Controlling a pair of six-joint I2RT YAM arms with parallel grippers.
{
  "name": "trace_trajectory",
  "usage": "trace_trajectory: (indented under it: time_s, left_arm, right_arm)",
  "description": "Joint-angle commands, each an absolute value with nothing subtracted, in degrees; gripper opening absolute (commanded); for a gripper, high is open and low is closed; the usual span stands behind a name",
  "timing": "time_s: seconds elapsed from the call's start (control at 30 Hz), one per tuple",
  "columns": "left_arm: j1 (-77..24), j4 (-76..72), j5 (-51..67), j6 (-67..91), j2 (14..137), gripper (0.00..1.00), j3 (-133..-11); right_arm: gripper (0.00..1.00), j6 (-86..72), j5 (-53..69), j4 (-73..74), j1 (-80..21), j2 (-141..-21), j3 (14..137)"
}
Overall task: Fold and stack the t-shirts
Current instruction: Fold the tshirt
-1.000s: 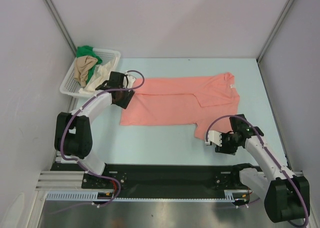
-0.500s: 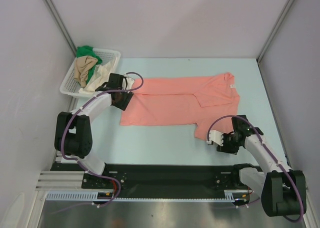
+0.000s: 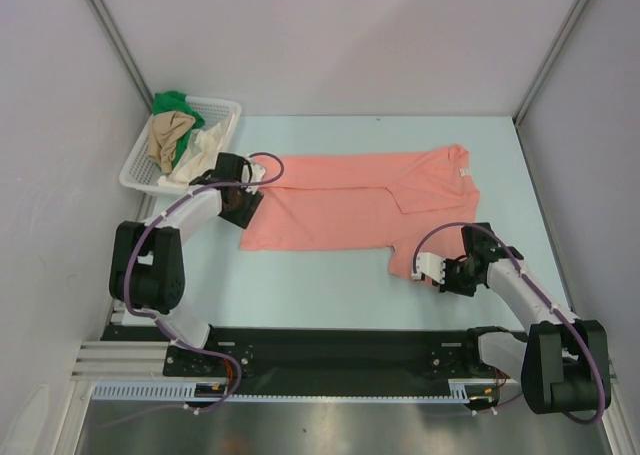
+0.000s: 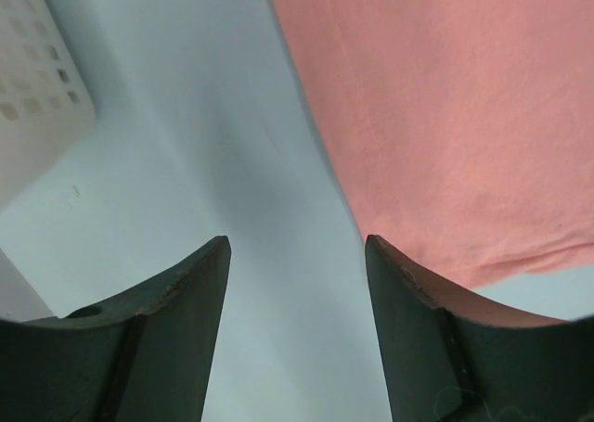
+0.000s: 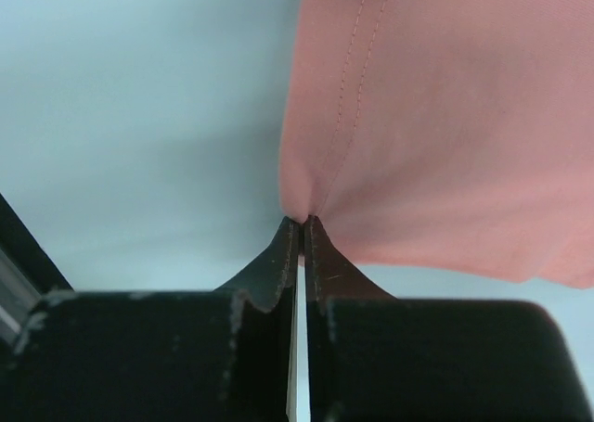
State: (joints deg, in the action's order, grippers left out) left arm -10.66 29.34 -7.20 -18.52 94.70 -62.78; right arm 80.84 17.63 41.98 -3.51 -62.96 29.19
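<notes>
Right wrist: R end effector (image 5: 303,221) clamps pink t-shirt (image 5: 445,116) edge; L end effector (image 4: 297,246) agape.

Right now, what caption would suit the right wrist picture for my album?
Right gripper, fingers closed, pinching the edge of a salmon-pink t-shirt that lies on the pale blue table.

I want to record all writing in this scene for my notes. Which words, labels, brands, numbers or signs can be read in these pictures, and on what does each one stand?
No text can be read in any of the views.
The white tag at the collar of the salmon-pink t-shirt: too small to read.
The white basket: no marking visible.
</notes>
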Motion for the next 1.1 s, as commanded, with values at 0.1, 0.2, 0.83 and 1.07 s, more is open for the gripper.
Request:
trace_trajectory:
  time_s: [0.1, 0.2, 0.83, 1.07]
  left_arm:
    - [-4.6, 39.8, 4.6, -15.1, 91.4, 0.61, -64.1]
    - [-3.3, 43.8, 10.4, -13.5, 92.1, 0.53, -65.2]
    - [-1.8, 43.8, 17.6, -11.2, 98.9, 0.41, -66.5]
    - [-1.8, 42.4, 16.6, -11.8, 101.3, 0.38, -66.5]
  right_arm:
    - [0.0, 79.5, 16.4, 45.0, -3.3, -63.5, 28.9]
    - [0.0, 78.4, 16.0, 44.5, -3.3, -63.0, 29.4]
    - [0.0, 75.3, 15.4, 43.2, -5.3, -62.8, 28.8]
    - [0.0, 74.8, 15.3, 42.5, -5.3, -62.9, 28.6]
